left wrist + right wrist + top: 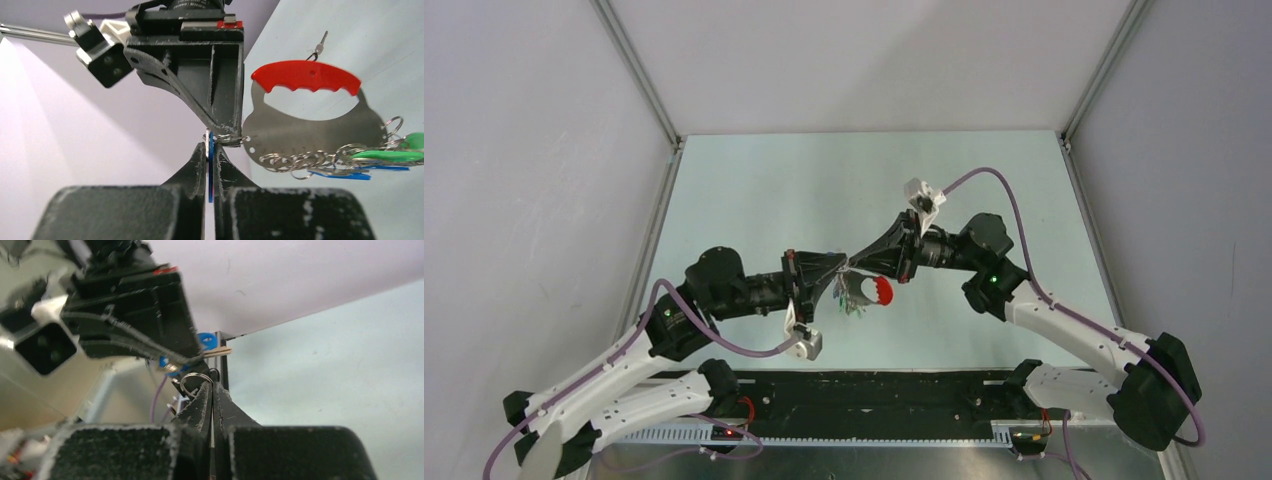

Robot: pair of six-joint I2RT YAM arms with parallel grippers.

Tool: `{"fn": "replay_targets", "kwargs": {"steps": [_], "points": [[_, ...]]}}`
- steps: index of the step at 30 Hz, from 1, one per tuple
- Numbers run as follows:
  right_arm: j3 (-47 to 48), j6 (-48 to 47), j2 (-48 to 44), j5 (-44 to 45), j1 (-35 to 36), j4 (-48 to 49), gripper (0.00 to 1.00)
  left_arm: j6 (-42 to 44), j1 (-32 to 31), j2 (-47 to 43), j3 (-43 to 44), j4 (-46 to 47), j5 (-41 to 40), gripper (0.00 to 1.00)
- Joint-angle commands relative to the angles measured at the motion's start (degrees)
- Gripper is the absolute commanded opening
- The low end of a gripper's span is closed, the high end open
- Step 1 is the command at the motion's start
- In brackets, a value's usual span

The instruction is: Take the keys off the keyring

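The keyring hangs in mid-air between my two grippers, its curved red loop [882, 291] [306, 76] on top of a flat steel plate [310, 132]. Several small rings line the plate's lower edge, carrying green-tagged [385, 156] and blue-tagged [345, 174] keys. My left gripper [210, 147] [842, 272] is shut on one blue-tagged key [210, 165], seen edge-on between its fingers. My right gripper [212, 386] [856, 262] meets it tip to tip. It is shut on the small split ring [196, 379] that joins that key to the plate.
A lone small key [321, 44] lies on the pale table [824, 190] beyond the bunch. White enclosure walls stand on the left, right and far sides. A black rail [874, 395] runs along the near edge between the arm bases.
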Motion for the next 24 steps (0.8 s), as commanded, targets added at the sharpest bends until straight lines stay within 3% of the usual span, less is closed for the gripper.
{"fn": "replay_targets", "kwargs": {"steps": [1,5,12,19,21,22,24], "points": [[4.1,19.2,1.0,11.7,0.8,-3.9,0.0,1.7,0.0,1.0,0.0,2.9,0.0,0.0],[5.8,29.1,3.7,15.5,1.8,-10.5,0.0,2.0,-0.1,2.3,-0.3,2.8,1.0,0.0],[4.4,46.7,4.9,17.7,0.8,-12.0,0.0,4.0,-1.3,3.9,-2.5,2.9,-2.4,0.0],[-0.2,45.4,0.3,20.3,-3.2,-12.2,0.0,3.7,-1.6,2.8,-0.9,2.8,-4.4,0.0],[-1.7,47.2,-0.5,19.9,-4.5,-10.3,0.12,3.8,-1.6,2.7,-0.8,2.9,-4.5,0.0],[-2.1,47.2,-0.6,18.9,-5.0,-8.7,0.34,3.8,-1.6,2.7,-0.8,2.9,-4.6,0.0],[-2.3,44.2,-0.7,17.1,-5.2,-6.5,0.57,3.7,-1.6,2.7,-0.7,2.9,-4.9,0.0]]}}
